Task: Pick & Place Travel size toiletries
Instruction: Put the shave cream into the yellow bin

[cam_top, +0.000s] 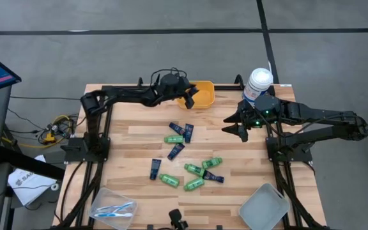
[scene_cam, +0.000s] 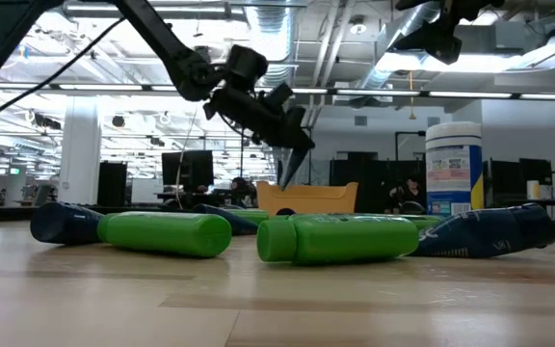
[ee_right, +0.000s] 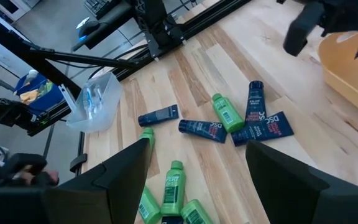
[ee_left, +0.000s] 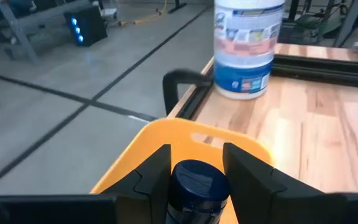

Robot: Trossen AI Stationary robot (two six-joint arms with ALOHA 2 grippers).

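Observation:
My left gripper (cam_top: 187, 97) hovers over the yellow bin (cam_top: 202, 93) at the table's far edge, shut on a dark navy tube (ee_left: 194, 186). My right gripper (cam_top: 237, 126) hangs open above the table, to the right of the scattered toiletries, touching nothing. Several green bottles (cam_top: 193, 169) and navy tubes (cam_top: 176, 151) lie flat on the wood in the middle, also seen past my open right gripper (ee_right: 197, 149). Toothbrushes lie in a clear bin (cam_top: 114, 207) at the near left corner. My left gripper pinches the navy tube between its two fingers (ee_left: 157, 171), at the round cap end (ee_left: 194, 183). It is lifted clear above the yellow bin (ee_left: 185, 140). In the low view a dark tapered end (scene_cam: 290, 172) points down below the fingers, over the bin (scene_cam: 306, 198).
A large white canister with a blue label (cam_top: 259, 83) stands at the far edge, right of the yellow bin. A grey tray (cam_top: 264, 204) sits at the near right corner. Bare wood lies between the toiletries and both side edges.

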